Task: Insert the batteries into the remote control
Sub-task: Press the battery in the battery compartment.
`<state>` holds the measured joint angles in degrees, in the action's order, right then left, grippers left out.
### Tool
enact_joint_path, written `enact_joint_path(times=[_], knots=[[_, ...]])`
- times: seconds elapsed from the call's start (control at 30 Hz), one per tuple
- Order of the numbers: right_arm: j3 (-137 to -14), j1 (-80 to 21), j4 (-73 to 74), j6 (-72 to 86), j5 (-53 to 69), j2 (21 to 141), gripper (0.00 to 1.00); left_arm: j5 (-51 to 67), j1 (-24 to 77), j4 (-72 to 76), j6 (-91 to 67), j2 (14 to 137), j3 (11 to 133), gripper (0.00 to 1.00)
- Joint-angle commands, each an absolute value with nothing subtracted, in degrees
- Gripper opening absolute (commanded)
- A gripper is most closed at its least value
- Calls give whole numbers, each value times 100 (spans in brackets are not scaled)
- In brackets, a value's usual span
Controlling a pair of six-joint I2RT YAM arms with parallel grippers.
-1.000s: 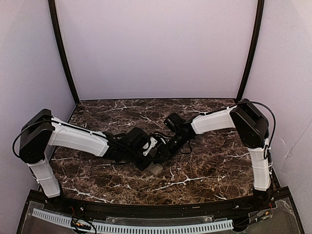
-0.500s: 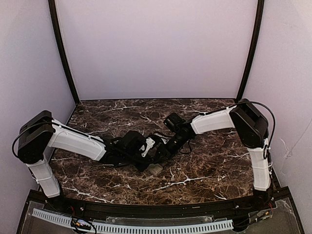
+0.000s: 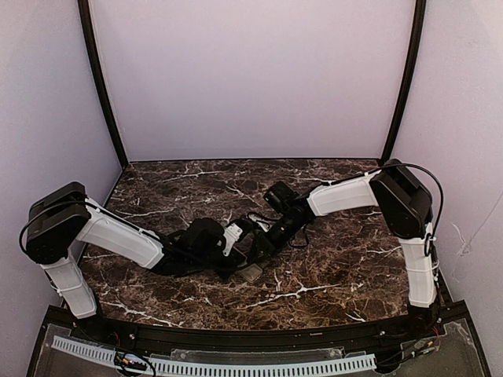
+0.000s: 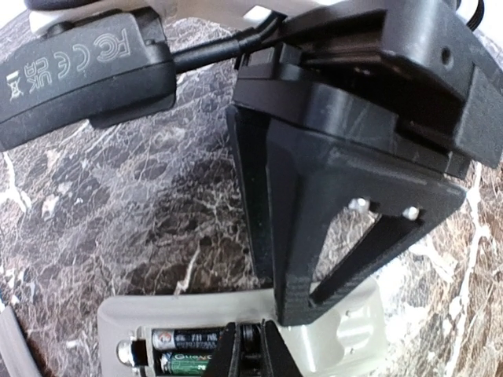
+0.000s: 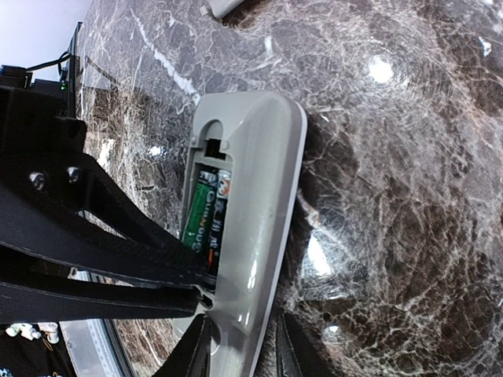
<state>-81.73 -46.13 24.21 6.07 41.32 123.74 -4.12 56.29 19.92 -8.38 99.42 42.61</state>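
A small flat remote control [image 5: 259,196] of pale grey matte plastic, with rounded corners, lies back-up on the glossy dark brown marble-patterned table [image 5: 393,196] veined with white. In the overhead view it sits toward 6 o'clock from the table's centre. Its rectangular battery bay is uncovered, and two slim cylindrical batteries [image 5: 206,216] lie side by side in it, one green-wrapped and one dark with a pale label. The right gripper [image 5: 242,349], with angular black plastic fingers, straddles the remote's 6 o'clock end in its wrist view, clamped on the long edges. The left gripper [image 4: 248,345], a ribbed black triangular frame, reaches in from 9 o'clock in that view. Its jaws are drawn nearly together, with the tips resting on the batteries in the bay.
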Motion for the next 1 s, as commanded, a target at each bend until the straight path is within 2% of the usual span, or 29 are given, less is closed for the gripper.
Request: enact_joint_path(times=[0.0,0.4,0.63,0.97], knots=[[-8102,-4684,2813,527,3674,12700,28,-413,5525,1490,-851,10481,3804,11],[-8145,-4675,2882,484,3655,12679,28,-592,5430,1608,-693,10465,3451,12],[-8123,-4703,2864,488,3683,12574,32,-412,5429,1024,-726,10018,4197,21],[-8088,-4702,2753,520,3708,12563,33,-423,5424,837,-679,9554,5004,26]])
